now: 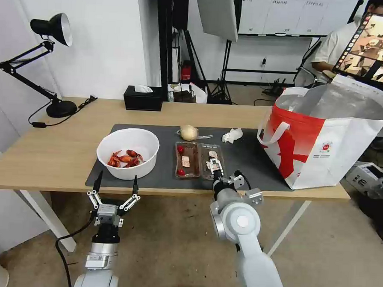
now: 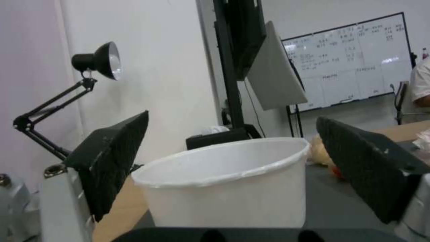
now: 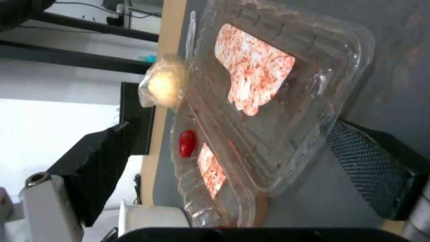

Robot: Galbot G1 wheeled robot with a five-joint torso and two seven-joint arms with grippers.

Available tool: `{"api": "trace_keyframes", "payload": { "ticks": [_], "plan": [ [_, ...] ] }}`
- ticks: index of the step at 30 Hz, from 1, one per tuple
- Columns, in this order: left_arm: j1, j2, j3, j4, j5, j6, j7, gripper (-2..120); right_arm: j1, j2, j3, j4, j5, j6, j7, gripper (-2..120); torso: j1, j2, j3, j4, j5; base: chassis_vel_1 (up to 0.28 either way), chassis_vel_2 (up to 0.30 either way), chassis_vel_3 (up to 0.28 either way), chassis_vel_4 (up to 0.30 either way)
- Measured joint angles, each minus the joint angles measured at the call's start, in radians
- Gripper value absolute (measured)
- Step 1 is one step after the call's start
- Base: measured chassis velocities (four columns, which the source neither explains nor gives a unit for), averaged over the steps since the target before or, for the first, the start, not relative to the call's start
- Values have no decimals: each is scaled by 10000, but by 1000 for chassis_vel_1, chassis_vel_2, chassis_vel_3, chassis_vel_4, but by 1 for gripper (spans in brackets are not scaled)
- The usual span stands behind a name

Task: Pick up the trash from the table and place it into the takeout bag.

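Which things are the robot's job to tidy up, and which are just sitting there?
For the job: bowl of shells, tray, tissue, wrapped lump, bag, table; left tool open at the bowl, right tool open at the tray.

Just sitting there: lamp, tissue box.

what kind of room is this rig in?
Likely a lab or studio set up for recording: a whiteboard on the back wall, a softbox light on a stand, and a staged table with takeout leftovers.

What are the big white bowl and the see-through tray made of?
The white bowl looks like thin matte plastic or coated paper; its rolled rim suggests a throwaway tub. The see-through tray seems thin glossy plastic: clear, ribbed and shiny.
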Motion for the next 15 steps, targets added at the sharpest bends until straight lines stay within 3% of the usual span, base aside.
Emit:
{"api": "trace_keyframes", "payload": {
  "ticks": [15],
  "plan": [
    [-48, -37, -17, 36, -31, -94, -1, 100, 105, -13, -334, 14, -926, -19, -779, 100, 0, 0, 0, 0, 0, 0, 0, 0, 0]
  ]
}}
